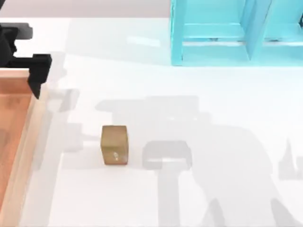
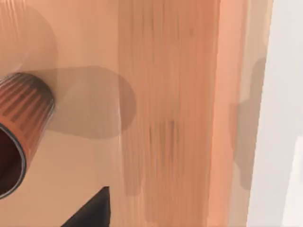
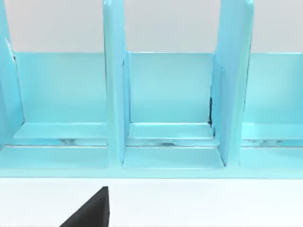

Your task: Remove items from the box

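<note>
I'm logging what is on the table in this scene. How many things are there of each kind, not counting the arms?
Wooden blocks: 1, the block on the white table
Cups: 1, the cup lying in the box
Boxes: 1, the box
Shelf units: 1, the shelf unit
Total: 4

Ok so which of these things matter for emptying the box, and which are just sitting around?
Part of the job:
- box
- cup, lying on the box floor
- block, already out on the table
- left gripper, over the box's edge

Just there:
- turquoise shelf unit
</note>
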Tool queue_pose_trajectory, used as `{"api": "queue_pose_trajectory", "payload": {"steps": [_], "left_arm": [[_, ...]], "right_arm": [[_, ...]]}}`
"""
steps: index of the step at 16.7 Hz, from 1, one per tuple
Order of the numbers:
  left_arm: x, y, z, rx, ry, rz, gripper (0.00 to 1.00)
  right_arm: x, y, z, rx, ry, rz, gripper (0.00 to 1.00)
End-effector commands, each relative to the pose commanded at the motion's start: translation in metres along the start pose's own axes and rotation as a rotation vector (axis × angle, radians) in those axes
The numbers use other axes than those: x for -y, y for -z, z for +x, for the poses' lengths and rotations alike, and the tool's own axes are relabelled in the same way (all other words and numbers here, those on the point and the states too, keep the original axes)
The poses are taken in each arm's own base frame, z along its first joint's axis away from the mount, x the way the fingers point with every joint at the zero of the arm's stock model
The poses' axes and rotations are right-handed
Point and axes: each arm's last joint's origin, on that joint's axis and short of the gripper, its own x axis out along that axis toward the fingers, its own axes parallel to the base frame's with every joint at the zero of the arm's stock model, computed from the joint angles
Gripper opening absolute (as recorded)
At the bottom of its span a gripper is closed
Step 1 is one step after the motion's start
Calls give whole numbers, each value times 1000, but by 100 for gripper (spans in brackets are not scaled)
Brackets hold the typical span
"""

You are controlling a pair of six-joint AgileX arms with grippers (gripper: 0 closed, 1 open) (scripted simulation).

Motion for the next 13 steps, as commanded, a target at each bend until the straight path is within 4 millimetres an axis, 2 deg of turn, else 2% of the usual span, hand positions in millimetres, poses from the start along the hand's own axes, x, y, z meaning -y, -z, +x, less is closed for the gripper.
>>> {"api": "queue_pose_trajectory", "payload": {"steps": [1, 3, 5, 9, 13], "left_arm": [[-24, 2, -4, 1, 0, 1, 100], [-61, 8, -10, 6, 0, 2, 100], [-81, 14, -15, 11, -1, 3, 100], [-87, 16, -17, 13, -2, 3, 100], [-87, 16, -8, 11, -1, 4, 100]], "right_arm": [[0, 0, 0, 0, 0, 0, 100], [0, 0, 0, 0, 0, 0, 100], [0, 0, 0, 0, 0, 0, 100], [0, 0, 0, 0, 0, 0, 100], [0, 0, 0, 0, 0, 0, 100]]}}
